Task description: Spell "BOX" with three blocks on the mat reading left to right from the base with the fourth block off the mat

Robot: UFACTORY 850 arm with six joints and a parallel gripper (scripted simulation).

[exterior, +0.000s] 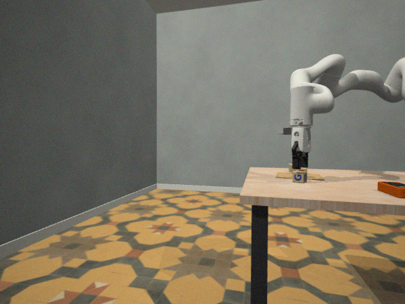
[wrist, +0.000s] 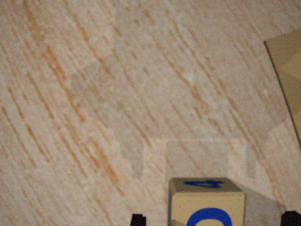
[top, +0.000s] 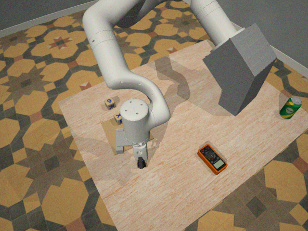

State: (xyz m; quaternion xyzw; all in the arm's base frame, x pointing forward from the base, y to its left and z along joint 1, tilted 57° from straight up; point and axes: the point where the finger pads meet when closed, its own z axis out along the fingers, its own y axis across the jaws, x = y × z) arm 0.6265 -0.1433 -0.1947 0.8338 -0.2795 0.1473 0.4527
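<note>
A wooden letter block (wrist: pixel 207 203) lies on the table, off the mat, with a round blue letter on top, cut off by the frame edge, and a 4 on one side. It shows a G side in the exterior view (exterior: pixel 299 177). My gripper (wrist: pixel 213 218) (exterior: pixel 299 162) is open, one fingertip on each side of this block, just above it. In the top view the gripper (top: pixel 141 164) hides this block. A block with X on top (top: pixel 117 118) sits at the tan mat's (top: pixel 109 133) far corner. A block showing 9 and R (top: pixel 109 103) lies off the mat beyond it. I see no other block.
An orange multimeter (top: pixel 211 159) lies to the right on the table. A green can (top: pixel 290 107) stands near the table's right edge. A large grey box (top: pixel 239 67) stands at the arm's base. The mat's corner shows in the wrist view (wrist: pixel 288 80).
</note>
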